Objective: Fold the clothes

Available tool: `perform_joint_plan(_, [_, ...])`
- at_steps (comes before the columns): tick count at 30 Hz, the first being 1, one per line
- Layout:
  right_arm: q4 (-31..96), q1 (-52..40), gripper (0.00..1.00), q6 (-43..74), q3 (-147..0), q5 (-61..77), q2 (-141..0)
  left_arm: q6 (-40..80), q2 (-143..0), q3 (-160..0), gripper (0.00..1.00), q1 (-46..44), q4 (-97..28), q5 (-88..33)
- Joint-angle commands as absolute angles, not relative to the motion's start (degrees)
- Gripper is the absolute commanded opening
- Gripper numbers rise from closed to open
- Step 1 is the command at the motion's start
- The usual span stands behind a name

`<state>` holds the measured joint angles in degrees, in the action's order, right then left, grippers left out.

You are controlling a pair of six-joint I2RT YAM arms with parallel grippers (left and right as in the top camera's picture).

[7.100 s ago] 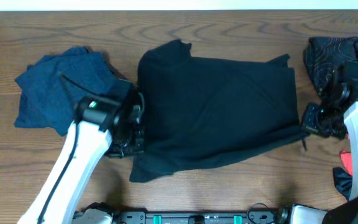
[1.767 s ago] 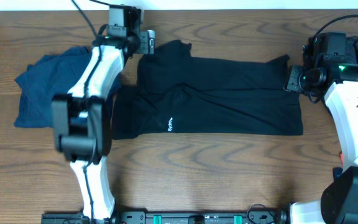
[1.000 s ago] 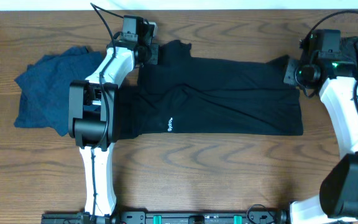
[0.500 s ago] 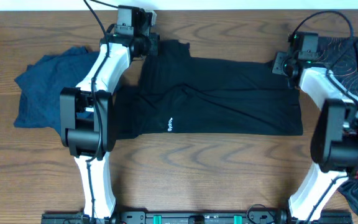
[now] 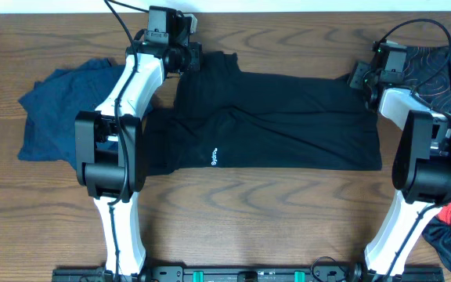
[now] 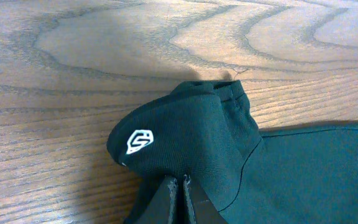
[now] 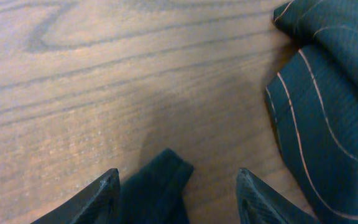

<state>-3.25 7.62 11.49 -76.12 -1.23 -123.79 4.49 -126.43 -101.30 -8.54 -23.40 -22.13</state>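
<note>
A black shirt (image 5: 288, 117) lies folded lengthwise across the middle of the table, a small white print (image 5: 213, 157) facing up. My left gripper (image 5: 196, 59) is at its far left corner, shut on the black cloth (image 6: 229, 162), which bunches up just ahead of the fingers with a white logo (image 6: 140, 141) showing. My right gripper (image 5: 360, 77) is at the far right corner and stands open. That corner of the shirt (image 7: 160, 177) lies loose on the wood between the right fingers (image 7: 107, 190).
A crumpled blue garment (image 5: 69, 110) lies left of the shirt. A dark garment with thin orange lines (image 5: 437, 66) is heaped at the far right, close to my right fingers (image 7: 328, 93). Red and dark cloth (image 5: 449, 223) sits at the front right edge.
My right gripper has opened and let go of the shirt's far right corner, shifting slightly left. The left gripper has stayed shut on its corner near the table's back edge.
</note>
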Motion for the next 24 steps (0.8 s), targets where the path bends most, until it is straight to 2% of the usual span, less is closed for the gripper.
perform_joint_plan(1, [-3.68, 7.79, 0.58, 13.56, -76.18, -0.14, -126.85, 4.80, -125.93, -102.30, 0.06, -8.78, -23.55, -22.55])
perform_joint_plan(7, [-6.24, 7.75, 0.54, 15.62, -76.18, 3.18, -129.43, 4.80, -125.93, -102.28, 0.06, -8.82, -24.14, -22.55])
perform_joint_plan(8, [-6.26, 7.66, 0.48, 16.21, -76.18, 3.46, -129.73, 4.80, -125.93, -102.28, 0.06, -8.82, -24.29, -22.55])
perform_joint_plan(10, [-5.98, 7.46, 0.22, 17.15, -76.18, 3.49, -129.78, 4.80, -125.93, -102.28, 0.06, -8.82, -24.60, -22.55])
perform_joint_plan(11, [-5.89, 7.44, 0.06, 17.15, -76.18, 3.46, -129.78, 4.80, -125.93, -102.28, 0.06, -8.82, -24.82, -22.52])
perform_joint_plan(12, [-5.65, 7.44, 0.01, 17.15, -76.18, 3.46, -129.73, 4.80, -125.93, -102.28, 0.06, -8.82, -24.93, -22.52])
perform_joint_plan(17, [-1.67, 8.43, 0.01, 17.67, -76.25, 2.76, -127.37, 4.82, -125.75, -102.30, 0.06, -8.73, -26.74, -22.52])
perform_joint_plan(24, [8.99, 10.98, 0.01, 19.49, -76.31, 2.02, -115.77, 5.23, -120.66, -102.30, 0.06, -8.16, -33.45, -22.50])
